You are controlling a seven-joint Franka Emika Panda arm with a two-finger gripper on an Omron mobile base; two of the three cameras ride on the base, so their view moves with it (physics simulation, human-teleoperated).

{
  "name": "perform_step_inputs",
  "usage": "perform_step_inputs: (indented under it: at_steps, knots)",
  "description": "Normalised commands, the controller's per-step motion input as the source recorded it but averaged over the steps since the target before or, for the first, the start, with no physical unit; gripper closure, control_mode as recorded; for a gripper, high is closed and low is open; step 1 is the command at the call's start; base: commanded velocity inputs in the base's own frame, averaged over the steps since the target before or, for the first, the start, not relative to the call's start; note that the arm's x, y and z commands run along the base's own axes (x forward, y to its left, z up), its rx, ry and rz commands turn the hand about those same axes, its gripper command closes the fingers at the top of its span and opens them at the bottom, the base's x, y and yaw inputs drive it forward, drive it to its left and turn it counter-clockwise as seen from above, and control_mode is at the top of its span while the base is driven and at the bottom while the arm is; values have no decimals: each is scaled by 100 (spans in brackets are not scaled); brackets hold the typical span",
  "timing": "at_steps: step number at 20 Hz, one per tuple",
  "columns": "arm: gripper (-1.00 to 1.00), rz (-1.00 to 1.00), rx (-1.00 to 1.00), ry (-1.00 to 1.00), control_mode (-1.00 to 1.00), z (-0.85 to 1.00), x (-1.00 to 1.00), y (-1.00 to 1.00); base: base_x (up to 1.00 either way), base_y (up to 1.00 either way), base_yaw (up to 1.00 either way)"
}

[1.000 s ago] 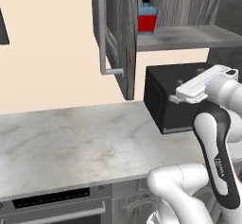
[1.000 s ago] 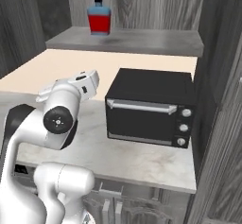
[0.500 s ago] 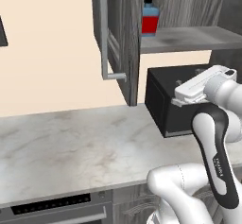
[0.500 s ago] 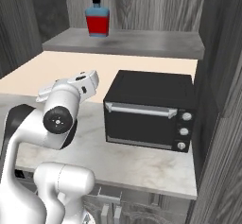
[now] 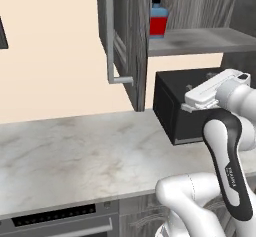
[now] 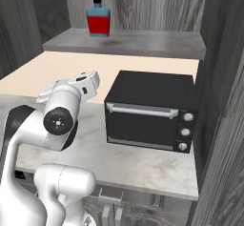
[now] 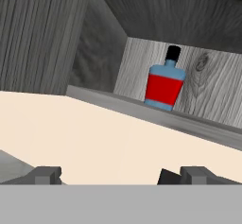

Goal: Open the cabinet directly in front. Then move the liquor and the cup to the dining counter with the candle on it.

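A light grey marble countertop (image 5: 75, 156) is seen running along a plain cream wall (image 5: 50, 56), with a dark oven front (image 5: 60, 221) set beneath its front edge in the left base view. Above the counter, the dark grey wood-grain wall cabinet (image 5: 125, 41) is found with its left door swung out edge-on towards the camera, a long silver bar handle (image 5: 111, 36) being carried vertically on that door. Inside, a grey shelf (image 6: 128, 43) is exposed, backed by grey wood-grain panelling.

On that shelf the squarish liquor bottle with blue shoulders, red label and black cap (image 6: 98, 16) is stood upright, its long axis vertical and its neck pointed at the cabinet ceiling. It is placed towards the left end of the shelf, near the inner side wall but apart from it, and close to the back panel; in the hand view it (image 7: 164, 82) is seen right of centre.

Below the shelf, a black boxy microwave with a silver handle and three knobs (image 6: 151, 111) is rested on the counter against the right-hand side panel.

The white arm's two-finger gripper (image 7: 109, 175) is held in the air below shelf level, aimed up at the bottle; its fingers (image 7: 46, 175) are spread wide and nothing is held between them.
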Motion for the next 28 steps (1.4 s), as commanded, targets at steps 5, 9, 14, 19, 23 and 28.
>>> perform_step_inputs:
  at_steps: [5, 9, 14, 19, 23, 28]
  knots:
    - [-100, 0, 0, 0, 100, 0, 0, 0, 0, 0, 0]
    - [-100, 0, 0, 0, -100, 0, 0, 0, 0, 0, 0]
    - [-100, 0, 0, 0, -100, 2, 0, 0, 0, 0, 0]
    - [-100, 0, 0, 0, -100, 18, -2, -6, 0, 0, 0]
    - [-100, 0, 1, 2, -100, 35, 0, -13, 0, 0, 0]
    - [-100, 0, 1, 8, -100, 52, 0, -4, 0, 0, 0]
